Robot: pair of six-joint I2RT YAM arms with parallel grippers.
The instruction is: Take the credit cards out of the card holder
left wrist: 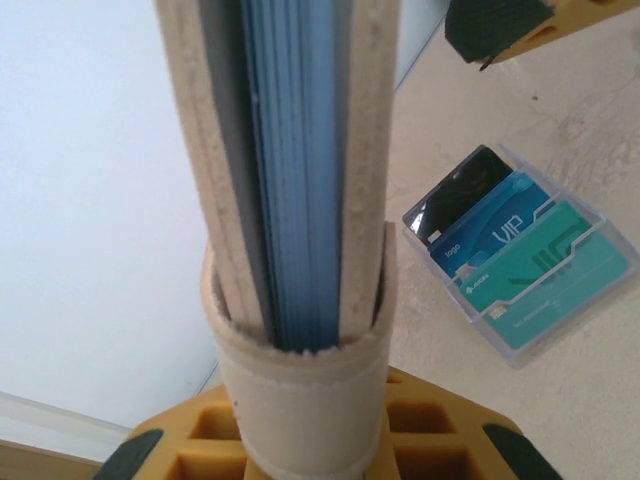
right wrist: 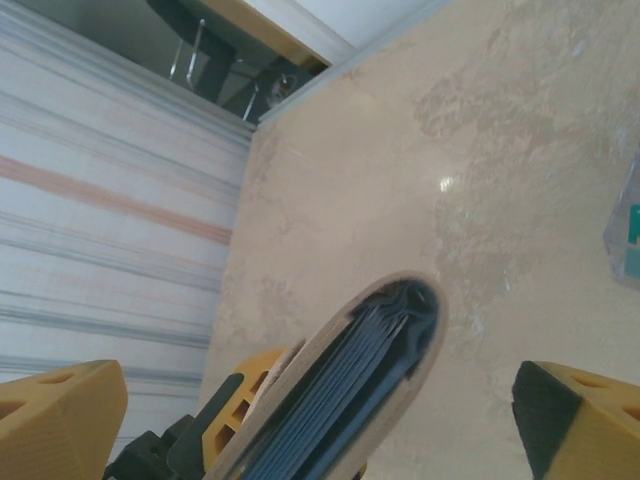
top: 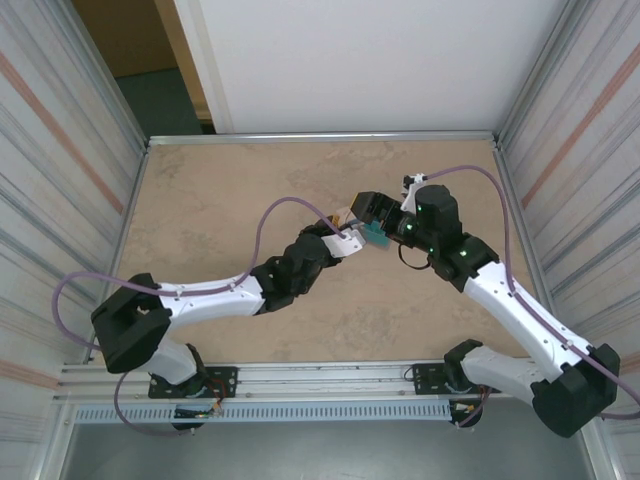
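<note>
Three cards lie on the table, fanned inside one clear sleeve: one black, one blue, one teal. There is one card holder, raised off the table and clamped at its strap end by the left gripper, whose fingers are closed narrowly on its tan faces.

The holder's long axis runs straight away from the left gripper towards the right gripper. Its free end, seen end-on from the right wrist, shows a tan outer wall wrapped around a stack of blue and dark layers. Whether any of those layers is a card, or how many, cannot be told.

The right gripper stands wide open and grips nothing. One finger lies well to one side of the holder's free end and the other finger well to the other side, so the holder sits between them without contact.

The right arm is the nearer one to that free end. The sleeve of cards lies on the table just beside the two grippers, to the right of the holder in the left wrist view.

A further pull would probably call for the right gripper to advance along the holder's axis and close on one layer's edge.
</note>
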